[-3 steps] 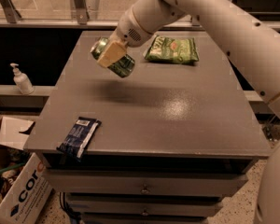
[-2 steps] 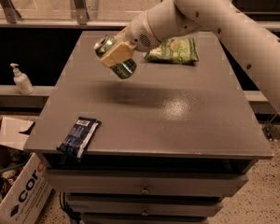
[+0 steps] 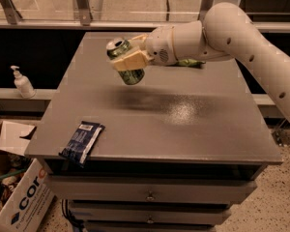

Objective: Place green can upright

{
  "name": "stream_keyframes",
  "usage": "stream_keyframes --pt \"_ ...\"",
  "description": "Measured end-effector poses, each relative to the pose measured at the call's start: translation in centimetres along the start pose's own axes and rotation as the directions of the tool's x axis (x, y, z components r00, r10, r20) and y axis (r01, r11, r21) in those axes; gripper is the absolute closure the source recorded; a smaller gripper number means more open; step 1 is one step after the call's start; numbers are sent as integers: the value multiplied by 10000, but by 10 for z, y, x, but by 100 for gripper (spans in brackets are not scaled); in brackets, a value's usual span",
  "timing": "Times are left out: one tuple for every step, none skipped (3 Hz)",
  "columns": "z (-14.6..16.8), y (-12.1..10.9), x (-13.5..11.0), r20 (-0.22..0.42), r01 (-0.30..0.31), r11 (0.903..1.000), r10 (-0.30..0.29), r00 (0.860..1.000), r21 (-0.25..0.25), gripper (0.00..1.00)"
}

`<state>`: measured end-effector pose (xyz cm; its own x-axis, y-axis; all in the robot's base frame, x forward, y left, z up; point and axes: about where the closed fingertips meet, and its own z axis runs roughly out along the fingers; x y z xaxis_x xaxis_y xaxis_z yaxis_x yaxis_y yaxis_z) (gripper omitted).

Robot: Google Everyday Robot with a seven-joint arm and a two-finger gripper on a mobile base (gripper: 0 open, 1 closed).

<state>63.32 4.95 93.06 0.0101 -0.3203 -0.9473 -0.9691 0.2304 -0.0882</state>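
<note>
The green can (image 3: 127, 62) is held in the air above the left middle of the grey table (image 3: 183, 124). It stands nearly upright, a little tilted, silver top with pull tab up and toward the left. My gripper (image 3: 129, 58) reaches in from the right and is shut on the can, one cream finger (image 3: 130, 61) across its front. The can's shadow falls on the table just below it.
A dark blue snack packet (image 3: 81, 140) lies at the table's front left edge. A green snack bag (image 3: 189, 62) is mostly hidden behind my arm at the back. A white pump bottle (image 3: 22, 82) stands on a ledge at left. A cardboard box (image 3: 17, 197) is on the floor.
The arm has swung lower across the table's back. The can has turned from steeply tilted to nearly upright, still in the gripper.
</note>
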Motion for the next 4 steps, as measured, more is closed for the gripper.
stream_keyframes --pt "-5 1 12 515 -164 9996 151 9986 238 100" --pt "-5 3 27 764 -326 9984 290 9967 453 100" --pt "-5 5 47 844 -557 9965 503 9952 628 100" --pt "-6 6 58 878 -770 9941 703 9937 759 100"
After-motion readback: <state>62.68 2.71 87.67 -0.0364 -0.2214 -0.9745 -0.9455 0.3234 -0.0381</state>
